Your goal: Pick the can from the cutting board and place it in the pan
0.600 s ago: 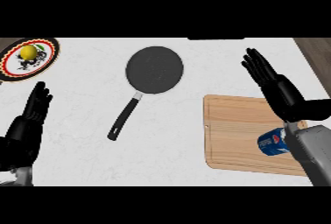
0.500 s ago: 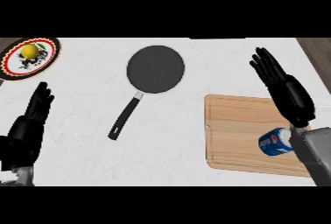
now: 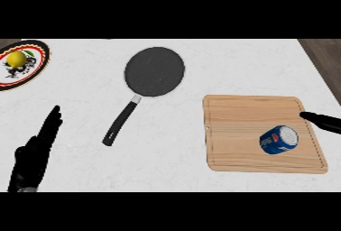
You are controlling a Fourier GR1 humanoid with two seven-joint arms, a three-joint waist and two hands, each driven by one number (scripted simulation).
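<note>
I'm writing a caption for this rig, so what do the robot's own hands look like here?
Both hands are plain black, with long slim tapering fingers. The left hand shows almost whole at the view's lower left as a dark matte shape. Of the right hand only narrow black fingers show at the right edge. No cables, markings or sleeves are visible, and the grey forearms are out of view.

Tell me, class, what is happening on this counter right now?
Nothing is held yet. The blue can stands upright on the cutting board, and a finger of the right robot hand shows at the board's right edge. The pan sits empty farther left. The left robot hand rests open at the lower left.
</note>
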